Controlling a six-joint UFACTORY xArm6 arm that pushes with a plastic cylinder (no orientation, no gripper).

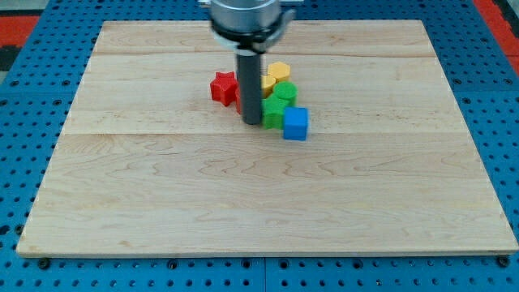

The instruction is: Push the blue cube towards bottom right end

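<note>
Now, watch the clutter, because that is where this could slip: starting at the view's left, the red star-shaped block (223, 87) sits at about ten o'clock from the rod, and my tip (252, 123) is down on the wooden board (162, 203), a bare rod gripping nothing. Just to its right, green blocks (278, 104) crowd in, with a yellow block (276, 75) behind them at one o'clock. If the push starts from here, I reckon the rod would shove a green block along too, or clip the blue cube (295, 123) off-centre and spin it aside. That cube lies near the tip at three o'clock, touching the green pile, well short of the bottom right corner.
</note>
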